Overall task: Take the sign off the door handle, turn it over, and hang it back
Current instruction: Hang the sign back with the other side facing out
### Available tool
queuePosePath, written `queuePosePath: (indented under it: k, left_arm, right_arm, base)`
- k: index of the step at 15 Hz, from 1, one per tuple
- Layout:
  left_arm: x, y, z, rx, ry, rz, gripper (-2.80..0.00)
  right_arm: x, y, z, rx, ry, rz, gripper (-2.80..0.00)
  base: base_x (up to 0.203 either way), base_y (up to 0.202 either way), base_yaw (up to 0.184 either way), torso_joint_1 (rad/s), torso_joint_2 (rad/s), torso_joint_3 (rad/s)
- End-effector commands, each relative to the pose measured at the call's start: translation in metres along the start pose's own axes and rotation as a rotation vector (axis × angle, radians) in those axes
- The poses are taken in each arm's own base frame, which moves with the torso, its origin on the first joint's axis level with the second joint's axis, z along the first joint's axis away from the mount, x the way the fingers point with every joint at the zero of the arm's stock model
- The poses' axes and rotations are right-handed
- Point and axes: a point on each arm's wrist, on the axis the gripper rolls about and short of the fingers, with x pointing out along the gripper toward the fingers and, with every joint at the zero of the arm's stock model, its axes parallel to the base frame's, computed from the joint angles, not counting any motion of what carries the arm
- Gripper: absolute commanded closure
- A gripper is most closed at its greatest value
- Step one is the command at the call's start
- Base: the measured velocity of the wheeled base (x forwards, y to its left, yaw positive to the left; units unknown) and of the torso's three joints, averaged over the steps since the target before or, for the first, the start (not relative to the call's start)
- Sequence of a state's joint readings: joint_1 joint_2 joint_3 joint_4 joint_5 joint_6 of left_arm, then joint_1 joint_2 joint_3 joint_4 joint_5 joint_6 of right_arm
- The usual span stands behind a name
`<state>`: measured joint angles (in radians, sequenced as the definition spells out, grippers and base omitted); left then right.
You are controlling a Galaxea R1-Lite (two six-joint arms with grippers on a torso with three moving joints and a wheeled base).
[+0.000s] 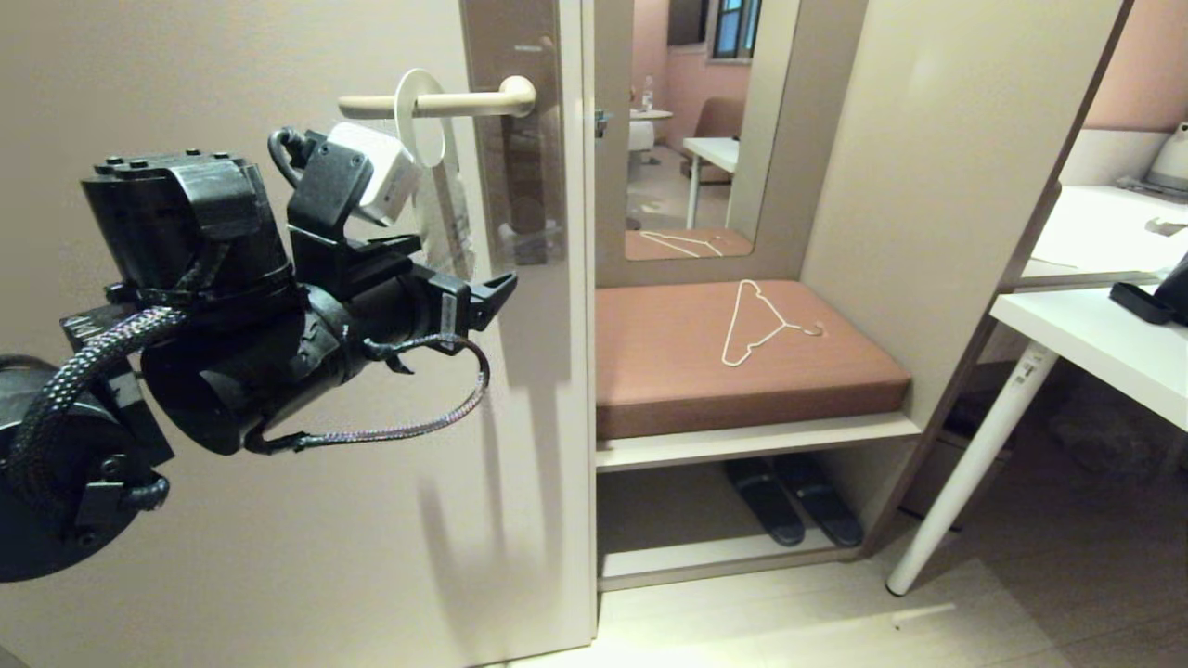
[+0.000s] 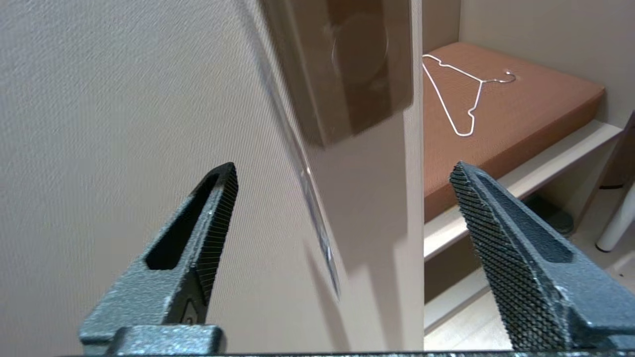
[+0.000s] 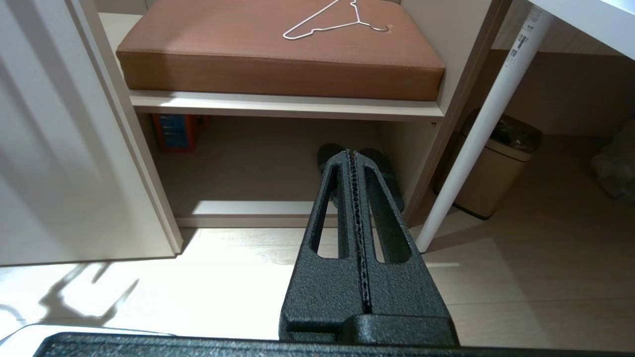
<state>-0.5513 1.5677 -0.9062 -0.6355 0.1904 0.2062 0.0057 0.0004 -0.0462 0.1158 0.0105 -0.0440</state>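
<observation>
**Sign hangs on the lever, left gripper spread beside it**

The door (image 1: 278, 520) fills the left of the head view, a broad beige panel with a tall, narrow brown-grey plate (image 1: 515, 139) near its edge. To its right stands an alcove with a brown cushion (image 1: 742, 362) on which a thin white wire hanger (image 1: 756, 325) lies; dark slippers (image 1: 794, 501) sit on the floor beneath, and a white table (image 1: 1095, 343) stands further right.

The left arm reaches in from the left, its gripper (image 1: 483, 297) held level with the lower part of the sign. In the left wrist view its fingers (image 2: 213, 223) stand wide apart, released, with nothing between the pads; the sign's thin edge (image 2: 317, 223) runs down between them, touching neither.

The door handle (image 1: 436, 102) is a slim cream lever with a rounded knuckle at the plate. The sign (image 1: 436, 176) hangs on it, the lever passing through its large hole. The card is seen almost edge-on, turned sideways to the door; its visible face looks white, with lettering too small to read.

The right gripper (image 3: 354, 198) is parked low, pointing almost level towards the slippers' compartment, its fingers pressed together on nothing.
</observation>
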Motion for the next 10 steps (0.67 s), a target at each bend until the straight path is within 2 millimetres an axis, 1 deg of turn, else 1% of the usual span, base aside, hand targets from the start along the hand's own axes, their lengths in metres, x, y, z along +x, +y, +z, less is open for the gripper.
queuePosePath:
  k: [1,3,5,8,10]
  left_arm:
    - [-0.014,0.005,0.004,-0.005,-0.021,0.009,-2.80]
    - [-0.027,0.007,0.003,-0.006,-0.021,0.010,-2.80]
    - [-0.035,0.014,0.001,-0.007,-0.018,0.032,-2.80]
    - [-0.036,0.027,0.002,-0.010,-0.028,0.073,-2.80]
    - [-0.037,0.030,0.002,-0.013,-0.030,0.086,-2.80]
  right_arm:
    - [0.000,0.000,0.000,0.000,-0.001,0.001,0.00]
    - [0.000,0.000,0.000,0.000,0.001,0.001,0.00]
    - [0.000,0.000,0.000,0.000,-0.001,0.002,0.00]
    - [0.000,0.000,0.000,0.000,0.001,0.001,0.00]
    - [0.000,0.000,0.000,0.000,0.001,0.001,0.00]
  base:
    - [0.000,0.000,0.000,0.000,0.00,0.000]
    - [0.000,0.000,0.000,0.000,0.00,0.000]
    - [0.000,0.000,0.000,0.000,0.00,0.000]
    - [0.000,0.000,0.000,0.000,0.00,0.000]
    - [0.000,0.000,0.000,0.000,0.00,0.000]
